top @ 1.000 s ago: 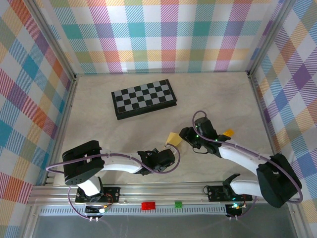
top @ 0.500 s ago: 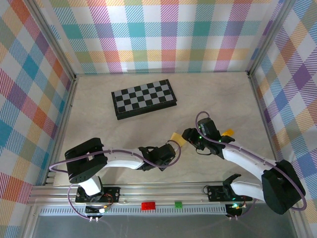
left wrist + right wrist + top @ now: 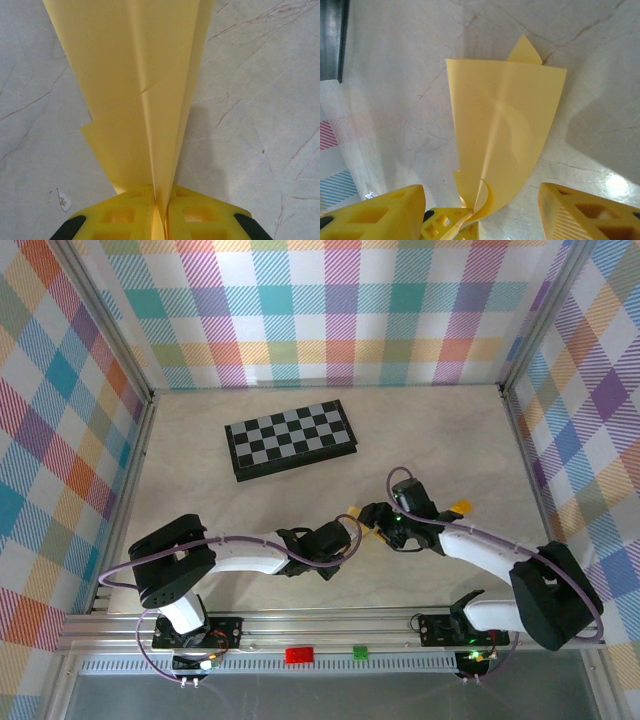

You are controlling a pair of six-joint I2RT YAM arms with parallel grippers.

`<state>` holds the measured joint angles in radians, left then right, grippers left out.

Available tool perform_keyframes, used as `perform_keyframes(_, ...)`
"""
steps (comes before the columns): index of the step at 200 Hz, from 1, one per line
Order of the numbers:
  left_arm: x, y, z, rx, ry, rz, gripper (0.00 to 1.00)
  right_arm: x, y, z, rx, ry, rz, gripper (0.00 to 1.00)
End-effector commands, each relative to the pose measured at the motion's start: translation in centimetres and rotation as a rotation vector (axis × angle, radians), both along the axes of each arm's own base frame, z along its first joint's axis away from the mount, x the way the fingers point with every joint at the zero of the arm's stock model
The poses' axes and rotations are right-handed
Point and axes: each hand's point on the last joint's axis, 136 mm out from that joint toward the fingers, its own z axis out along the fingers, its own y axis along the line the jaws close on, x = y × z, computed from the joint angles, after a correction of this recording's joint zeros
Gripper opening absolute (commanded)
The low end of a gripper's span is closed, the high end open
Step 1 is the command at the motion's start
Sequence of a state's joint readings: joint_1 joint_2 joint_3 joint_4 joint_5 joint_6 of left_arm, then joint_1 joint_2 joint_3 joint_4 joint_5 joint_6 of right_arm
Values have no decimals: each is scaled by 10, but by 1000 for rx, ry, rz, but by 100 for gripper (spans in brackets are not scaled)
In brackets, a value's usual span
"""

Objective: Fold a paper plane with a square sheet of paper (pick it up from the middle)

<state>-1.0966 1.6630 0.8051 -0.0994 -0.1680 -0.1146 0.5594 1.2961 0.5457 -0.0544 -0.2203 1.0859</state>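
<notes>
The yellow paper (image 3: 135, 90), creased down its middle and doubled into a long wedge with a loose flap to one side, appears lifted just above the worktop (image 3: 200, 470), near its front centre and between the two arms. The left tool (image 3: 160, 202) pinches it at the narrow end of the crease, yellow fingers pressed together on the layers. The right tool (image 3: 481, 190) faces it with fingers spread wide to either side, touching none of it. The paper fans away from this tool, and a small triangular corner shows beyond the far edge. I judge the folding partway done: the centre fold is in, but the shape is broad rather than a slim dart. The step in hand looks like a regrasp or handover between the tools. The next move would call for the right tool to close on the paper clear of the left tool's fingers and squarely across the crease, since thin paper will likely buckle or slip if taken askew. The worktop is pale and marble-veined. A black-and-grey chessboard (image 3: 290, 438) lies well apart toward the back, and a small orange-yellow block (image 3: 460, 507) sits just beside the right arm. Plaid panels (image 3: 330, 310) in many colours wall in three sides.
</notes>
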Motion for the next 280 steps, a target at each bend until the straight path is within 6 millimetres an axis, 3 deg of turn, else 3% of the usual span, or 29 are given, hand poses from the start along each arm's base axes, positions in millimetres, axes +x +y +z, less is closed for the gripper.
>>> perform_keyframes(1, -3, 10, -4, 28, 21, 3, 15, 6, 12, 1, 55, 59, -16, 61)
perform_keyframes(30, -2, 12, 0, 25, 2, -6, 16, 7, 18, -10, 74, 100, -17, 50)
perform_keyframes(65, 0, 16, 4, 44, -29, -26, 19, 8, 22, -11, 80, 105, 1, 30)
perform_keyframes(144, 6, 18, 10, 88, -86, -68, 29, 10, 30, -6, 118, 102, 21, 5)
perform_keyframes(280, 8, 5, 25, 58, -160, -78, 32, 10, 30, -7, 127, 100, 18, 2)
